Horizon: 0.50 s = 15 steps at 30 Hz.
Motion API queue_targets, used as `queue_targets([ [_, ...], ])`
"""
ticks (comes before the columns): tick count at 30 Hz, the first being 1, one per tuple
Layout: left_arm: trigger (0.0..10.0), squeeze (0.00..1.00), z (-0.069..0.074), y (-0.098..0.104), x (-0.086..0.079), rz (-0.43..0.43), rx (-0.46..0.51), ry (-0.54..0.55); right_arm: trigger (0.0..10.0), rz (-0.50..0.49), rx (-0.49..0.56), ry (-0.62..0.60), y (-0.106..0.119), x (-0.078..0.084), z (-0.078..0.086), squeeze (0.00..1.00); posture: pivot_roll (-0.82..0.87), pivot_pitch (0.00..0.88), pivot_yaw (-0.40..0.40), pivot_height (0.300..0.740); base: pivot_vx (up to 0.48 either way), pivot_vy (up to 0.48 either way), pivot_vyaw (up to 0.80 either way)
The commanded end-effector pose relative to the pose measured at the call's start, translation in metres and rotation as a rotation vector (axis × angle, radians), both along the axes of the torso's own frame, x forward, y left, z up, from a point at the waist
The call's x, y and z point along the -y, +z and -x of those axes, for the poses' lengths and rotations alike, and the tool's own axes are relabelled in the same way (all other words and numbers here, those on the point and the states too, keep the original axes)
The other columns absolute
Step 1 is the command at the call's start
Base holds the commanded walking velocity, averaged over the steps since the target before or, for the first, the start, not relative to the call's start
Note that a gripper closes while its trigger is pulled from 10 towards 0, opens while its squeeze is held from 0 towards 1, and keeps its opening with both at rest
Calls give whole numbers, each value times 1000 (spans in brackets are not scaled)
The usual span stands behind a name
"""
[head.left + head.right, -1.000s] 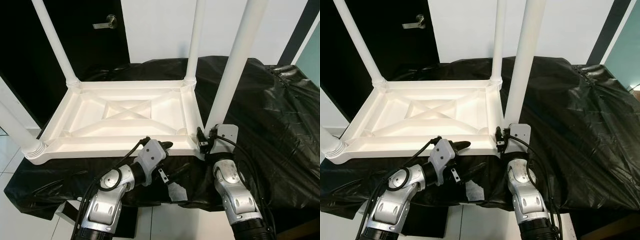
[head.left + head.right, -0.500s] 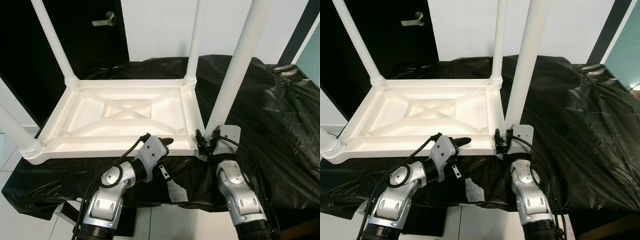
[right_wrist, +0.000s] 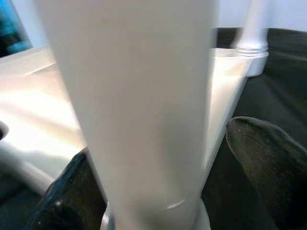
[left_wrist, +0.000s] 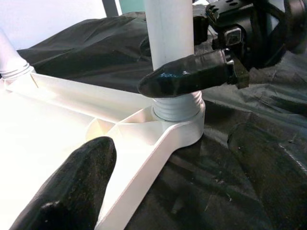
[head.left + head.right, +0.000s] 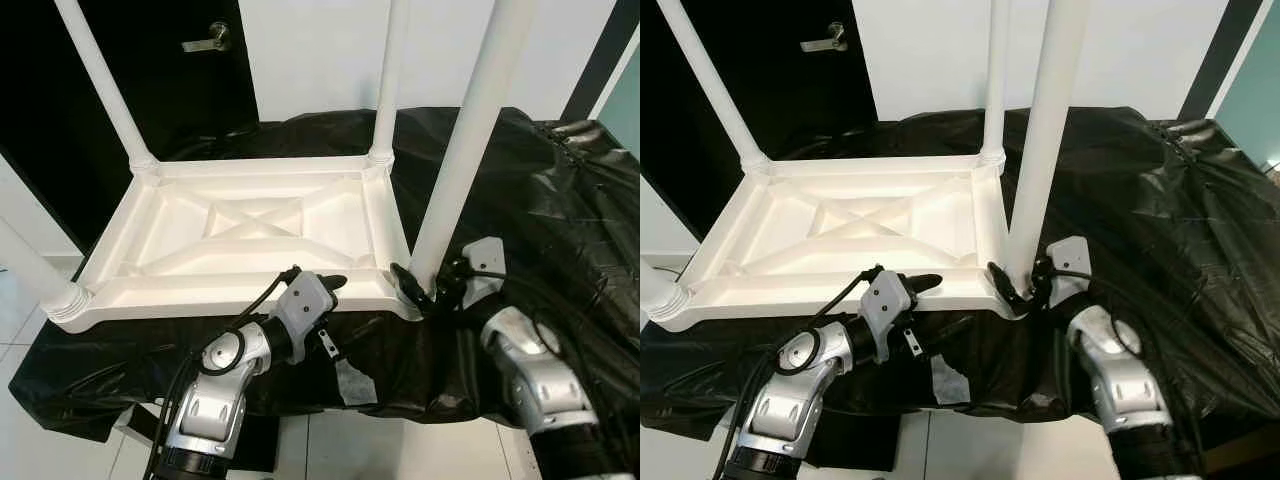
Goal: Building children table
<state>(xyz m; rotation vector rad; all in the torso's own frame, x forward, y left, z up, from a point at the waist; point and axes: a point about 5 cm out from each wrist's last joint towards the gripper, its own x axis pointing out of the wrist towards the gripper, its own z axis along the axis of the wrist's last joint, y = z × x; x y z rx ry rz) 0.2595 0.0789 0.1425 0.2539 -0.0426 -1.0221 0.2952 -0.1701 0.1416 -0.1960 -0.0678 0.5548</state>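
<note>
The tabletop (image 5: 250,235) lay upside down on the black-covered bench (image 5: 540,200), underside up, so that each leg could be set into a corner socket from above. Four white legs stood in their corners, which suggested the build was near its end, with the near right leg (image 5: 465,150) the one being worked.

The right gripper (image 5: 412,287) sat low at that leg's base, just above the threaded collar. Its fingers were spread with the leg between them: in the right wrist view one finger (image 3: 268,158) lay on one side of the white shaft and the other low on the opposite side. One fingertip (image 4: 189,74) rested against the leg right above the socket. Whether both pads pressed hard enough to grip could not be told. Held so low, the fingers looked placed to turn or seat the leg in its thread.

The left gripper (image 5: 330,285) rested at the tabletop's near edge, its finger (image 4: 72,187) lying on the rim, probably to steady the top against twisting. How far its fingers were parted could not be made out.
</note>
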Motion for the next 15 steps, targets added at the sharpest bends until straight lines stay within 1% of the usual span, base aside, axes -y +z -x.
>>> queue_targets([
  [1,10000,0,-7,3,-5,10,26,138,10000,66,-27,139,1,1,-7,0,-49,0,40,740,0,0,0],
  [2,10000,0,-8,3,-4,10,28,136,10000,84,-37,176,3,3,-10,0,-49,0,40,740,0,0,0],
  [3,10000,0,-8,3,-4,10,28,136,10000,84,-37,176,3,3,-10,0,-49,0,40,740,0,0,0],
  [4,10000,0,-9,4,-4,12,30,137,10000,113,-56,220,2,3,-10,0,-46,0,38,740,0,0,0],
  [6,10000,0,-9,4,-4,12,30,137,10000,113,-56,220,2,3,-10,0,-46,0,38,740,0,0,0],
  [7,10000,0,-9,5,-4,12,34,139,3647,138,-66,255,1,3,-11,0,-42,0,34,740,0,0,0],
  [8,10000,0,-9,5,-5,13,36,142,0,160,-74,282,-1,2,-11,0,-37,0,25,740,0,0,0],
  [11,10000,0,-10,5,-6,11,42,150,0,177,-86,311,-4,2,-11,0,-35,0,22,740,0,0,0],
  [15,10000,0,-11,7,-5,26,41,158,0,156,-101,323,-7,1,-10,0,-34,0,17,740,0,0,0],
])
